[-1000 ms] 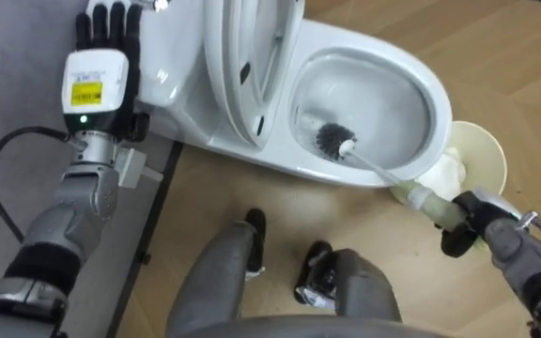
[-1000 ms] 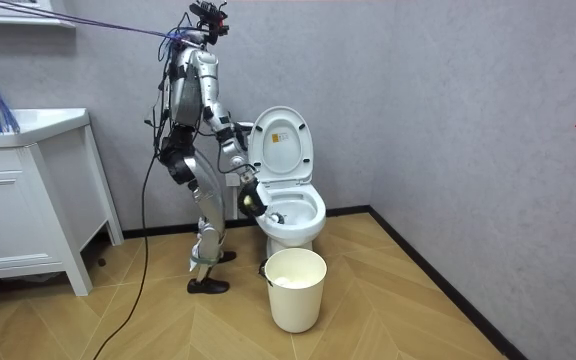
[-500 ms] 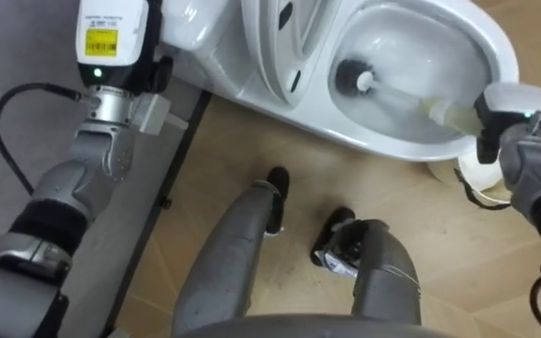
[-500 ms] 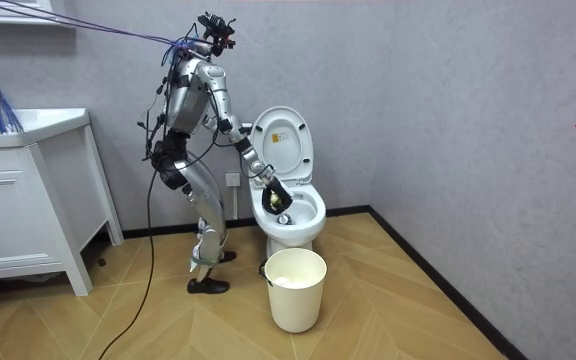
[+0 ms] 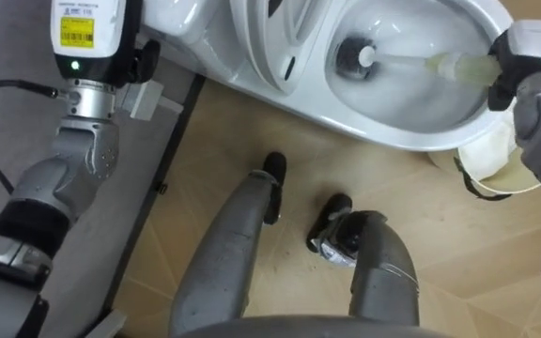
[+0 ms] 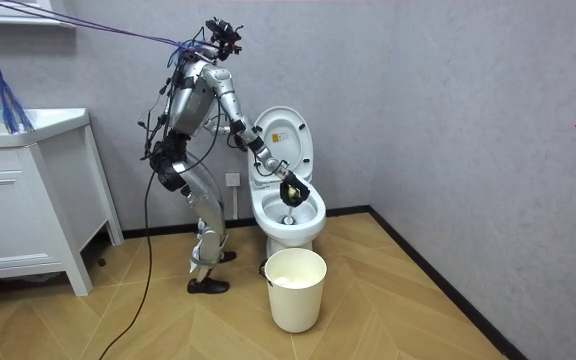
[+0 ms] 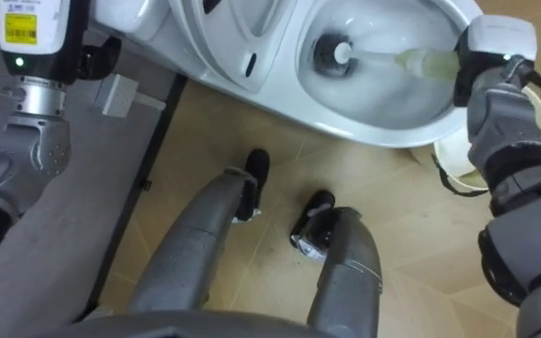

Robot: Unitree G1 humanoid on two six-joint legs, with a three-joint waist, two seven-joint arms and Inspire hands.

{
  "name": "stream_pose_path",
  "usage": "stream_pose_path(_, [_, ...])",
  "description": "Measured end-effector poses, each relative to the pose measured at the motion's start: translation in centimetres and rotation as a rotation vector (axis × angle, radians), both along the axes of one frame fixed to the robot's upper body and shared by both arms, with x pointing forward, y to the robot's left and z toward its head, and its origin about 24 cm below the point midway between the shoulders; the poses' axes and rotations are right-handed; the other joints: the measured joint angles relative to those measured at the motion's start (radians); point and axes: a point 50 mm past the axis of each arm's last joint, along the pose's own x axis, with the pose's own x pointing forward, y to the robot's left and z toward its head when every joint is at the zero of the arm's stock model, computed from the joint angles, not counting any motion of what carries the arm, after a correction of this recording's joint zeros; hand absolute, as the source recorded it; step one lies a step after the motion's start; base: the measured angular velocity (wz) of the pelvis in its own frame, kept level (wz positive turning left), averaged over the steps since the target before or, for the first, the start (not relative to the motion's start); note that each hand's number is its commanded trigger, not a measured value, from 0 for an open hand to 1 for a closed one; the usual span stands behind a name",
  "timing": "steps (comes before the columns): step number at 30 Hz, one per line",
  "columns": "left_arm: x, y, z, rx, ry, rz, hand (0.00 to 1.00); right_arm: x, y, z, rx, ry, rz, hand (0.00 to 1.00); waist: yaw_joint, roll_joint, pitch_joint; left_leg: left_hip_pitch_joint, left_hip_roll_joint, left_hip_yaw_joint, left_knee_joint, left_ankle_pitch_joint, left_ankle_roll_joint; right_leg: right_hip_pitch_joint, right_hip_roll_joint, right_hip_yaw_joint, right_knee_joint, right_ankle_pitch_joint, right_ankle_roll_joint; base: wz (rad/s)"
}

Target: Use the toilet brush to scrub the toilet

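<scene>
The right hand (image 5: 526, 45) is curled round the pale grip of the toilet brush (image 5: 411, 64), holding it at the far right rim of the toilet (image 5: 383, 141). From the grip the brush's shaft runs leftward across the bowl, and its dark bristle head sits low in the basin, against the white porcelain near the drain. The seat and lid (image 5: 272, 42) stand raised on the left side of the bowl.

The left hand (image 5: 87, 28) is up at the top left, beside the toilet's cistern; I cannot tell how it is set.

A pale waste bin (image 5: 492, 167) stands on the wooden floor (image 5: 252, 141) just beside the bowl, below the right hand's forearm.

In the room view the robot stands on the floor at the toilet's side, bent forward from the hips, right arm stretched down over the open bowl. The bin is in front of the toilet, and a white counter (image 6: 28, 200) with cupboard doors stands well apart at the room view's left.
</scene>
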Motion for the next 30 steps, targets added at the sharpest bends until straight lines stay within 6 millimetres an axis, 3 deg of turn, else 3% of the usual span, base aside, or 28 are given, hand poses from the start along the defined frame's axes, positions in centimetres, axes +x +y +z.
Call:
stream_pose_path(11, [-0.3,0.1,-0.2,-0.009,0.01,0.063,0.0,-0.6,-0.3,-0.8,0.305,-0.1,-0.208,1.0,-0.035,0.002,-0.0016,-0.005,-0.003,0.006,0.012,0.003,0.007,-0.007,-0.008,0.002,0.015,0.004,0.001,0.0])
stream_pose_path(16, [-0.5,0.3,-0.7,0.004,0.052,0.087,0.0,-1.1,0.0,-1.7,0.343,-0.092,-0.231,1.0,-0.051,0.004,-0.0029,0.027,-0.004,0.007,0.006,0.004,0.007,0.025,-0.009,0.0,0.007,0.005,0.001,0.0])
stream_pose_path(21, [-0.8,0.2,-1.4,0.016,0.075,0.114,0.0,-1.2,0.0,-1.8,0.289,-0.083,-0.202,1.0,-0.048,0.014,-0.009,0.044,-0.001,0.012,-0.002,0.004,0.01,0.04,-0.007,0.003,-0.004,0.008,0.005,-0.02])
stream_pose_path(24, [-0.9,0.3,-1.7,0.018,0.099,0.129,0.0,-0.7,1.1,-1.4,0.188,-0.078,-0.107,1.0,-0.045,0.016,-0.0103,0.054,0.002,0.013,-0.003,0.004,0.01,0.046,-0.001,0.007,-0.008,0.01,0.003,-0.05])
stream_pose_path(30, [-1.8,0.6,-3.4,0.022,0.188,0.149,0.0,-1.9,3.3,-3.1,0.003,0.033,0.072,1.0,-0.033,0.046,-0.027,0.095,0.019,0.009,-0.025,0.0,0.0,0.096,0.024,0.002,-0.057,0.02,0.001,-0.06])
